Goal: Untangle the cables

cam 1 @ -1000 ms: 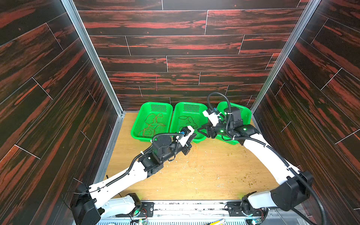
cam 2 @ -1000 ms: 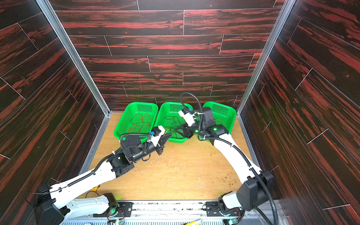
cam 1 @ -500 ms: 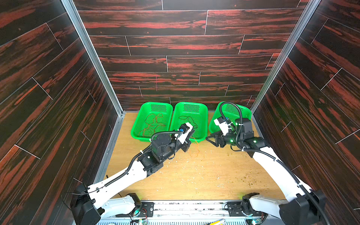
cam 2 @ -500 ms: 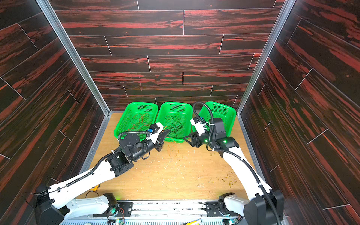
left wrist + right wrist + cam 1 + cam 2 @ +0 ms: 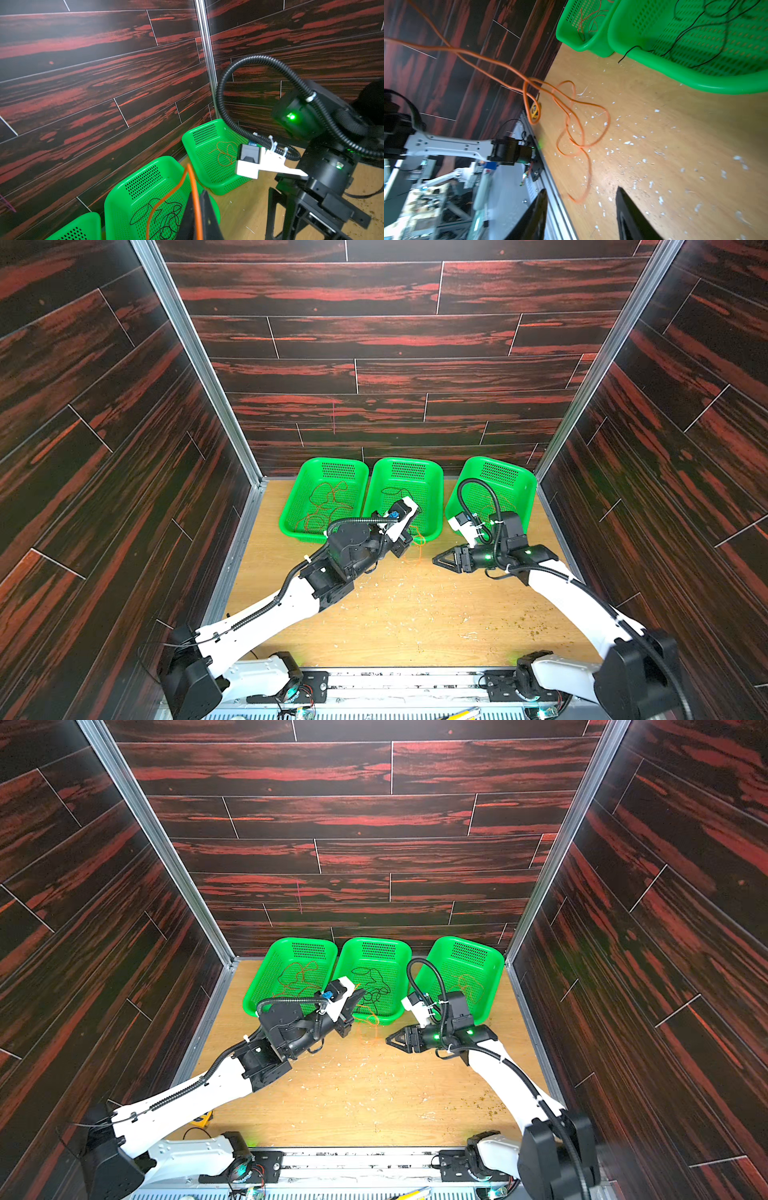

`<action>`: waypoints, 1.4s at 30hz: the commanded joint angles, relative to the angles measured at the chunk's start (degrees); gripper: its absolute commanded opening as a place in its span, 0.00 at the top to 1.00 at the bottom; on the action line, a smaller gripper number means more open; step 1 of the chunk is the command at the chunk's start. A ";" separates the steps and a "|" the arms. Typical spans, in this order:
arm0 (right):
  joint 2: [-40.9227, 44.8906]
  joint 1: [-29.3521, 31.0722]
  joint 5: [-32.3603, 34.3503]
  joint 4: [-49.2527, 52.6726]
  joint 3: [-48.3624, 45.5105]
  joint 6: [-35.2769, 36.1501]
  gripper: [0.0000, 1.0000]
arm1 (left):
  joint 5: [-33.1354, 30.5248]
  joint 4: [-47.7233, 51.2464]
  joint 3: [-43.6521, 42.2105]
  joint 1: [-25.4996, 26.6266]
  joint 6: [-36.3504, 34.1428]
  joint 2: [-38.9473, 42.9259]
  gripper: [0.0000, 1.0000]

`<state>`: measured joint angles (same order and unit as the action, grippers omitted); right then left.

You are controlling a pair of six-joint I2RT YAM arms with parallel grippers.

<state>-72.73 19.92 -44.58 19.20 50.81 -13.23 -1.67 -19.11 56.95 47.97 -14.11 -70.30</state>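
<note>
I see dark, red-streaked plank walls (image 5: 374, 344) boxing in a pale wooden surface (image 5: 415, 614) littered with white flecks; three green baskets (image 5: 437, 497) line the back; the red cable (image 5: 328, 506) lies in the left one, the black cable (image 5: 370, 986) in the middle; my left pincer (image 5: 196, 196) is clamped on the orange cable (image 5: 609, 119), which hangs in loops above the surface; my right pincer (image 5: 581, 191) stands apart, empty, above the surface.

The left arm stretches forward, its black left tool (image 5: 198, 207) pinched tight on a thin orange cable (image 5: 191, 182). The black right tool (image 5: 439, 561) points toward it, jaws apart.
</note>
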 commanded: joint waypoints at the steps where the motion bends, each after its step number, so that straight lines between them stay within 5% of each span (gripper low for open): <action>1: -2.60 0.51 -4.10 -3.02 0.42 -2.93 0.48 | 0.66 -1.67 2.10 -0.06 -1.44 -0.60 1.00; 16: -10.94 4.43 -4.47 -6.43 -1.15 -1.54 0.74 | 0.25 -2.00 2.47 -0.07 -1.18 -0.36 1.00; 22: -11.21 4.54 -3.80 -8.23 -1.07 -1.89 1.00 | -1.03 -2.02 2.11 -0.11 -1.52 -0.01 1.00; 28: -13.65 4.56 2.37 -9.76 -4.58 -4.33 1.00 | -2.87 2.08 5.80 -1.61 -1.91 0.34 1.00; 35: -14.91 4.51 14.19 -18.35 -14.55 -9.57 1.00 | 0.91 7.75 14.92 -8.60 -1.71 -0.04 1.00; 42: -11.33 4.52 22.05 -20.90 -17.69 -10.12 1.00 | 4.49 11.15 21.98 -10.07 -2.88 -3.43 1.00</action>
<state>-86.35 24.27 -27.33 1.48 33.32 -22.24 -0.08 -10.31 77.03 38.09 -15.70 -72.03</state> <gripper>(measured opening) 0.048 0.048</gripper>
